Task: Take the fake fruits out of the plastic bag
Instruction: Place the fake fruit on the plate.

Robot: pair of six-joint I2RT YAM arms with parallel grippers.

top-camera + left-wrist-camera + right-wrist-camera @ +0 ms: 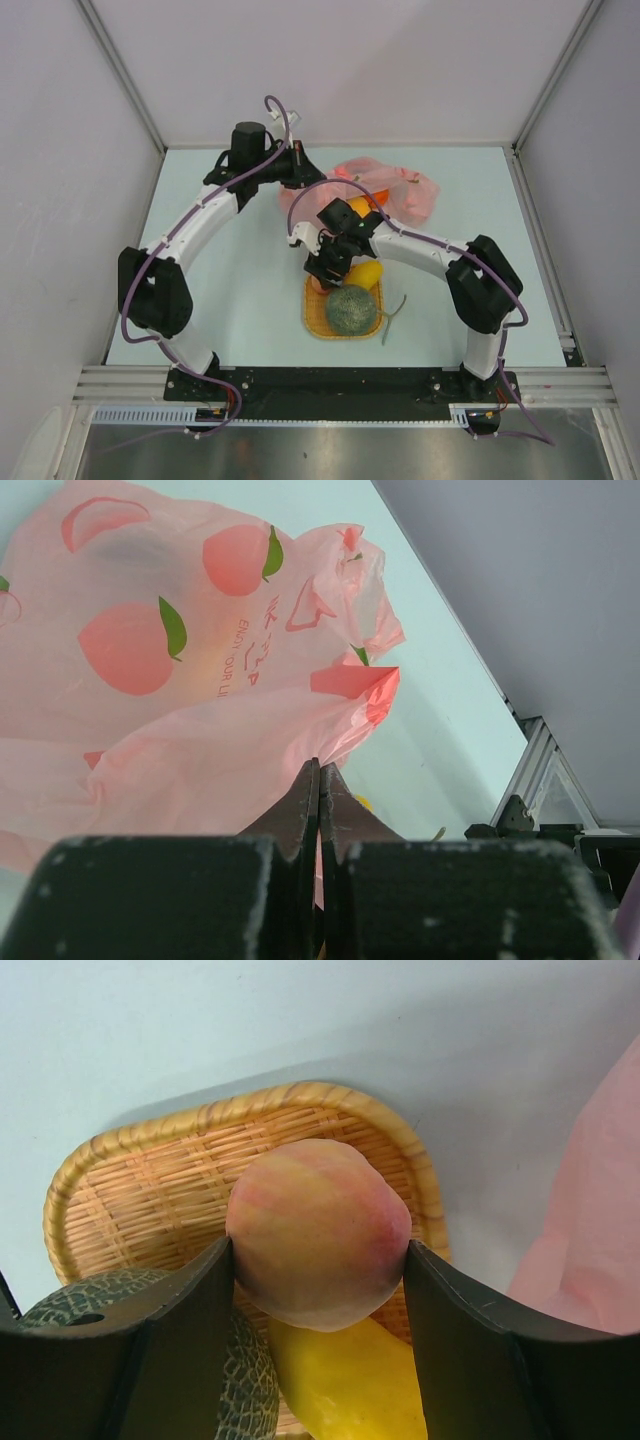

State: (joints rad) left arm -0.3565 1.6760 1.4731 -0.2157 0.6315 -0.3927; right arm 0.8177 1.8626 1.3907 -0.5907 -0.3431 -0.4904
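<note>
Over tray (120,1165) | right end effector (318,1252) grips peach (318,1210) | left arm (215,205) pinches bag (190,690)

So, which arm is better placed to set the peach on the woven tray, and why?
The right. The right gripper holds the peach over the tray, by the melon and mango; the left gripper is pinching the plastic bag.

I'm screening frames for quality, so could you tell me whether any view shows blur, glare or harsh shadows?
Top external: even light, soft shadows, no blur. Left wrist: the plastic bag is sharp and translucent; the left gripper, close up, is dark and soft. Right wrist: the peach is crisp; the woven tray casts a soft shadow.
</note>
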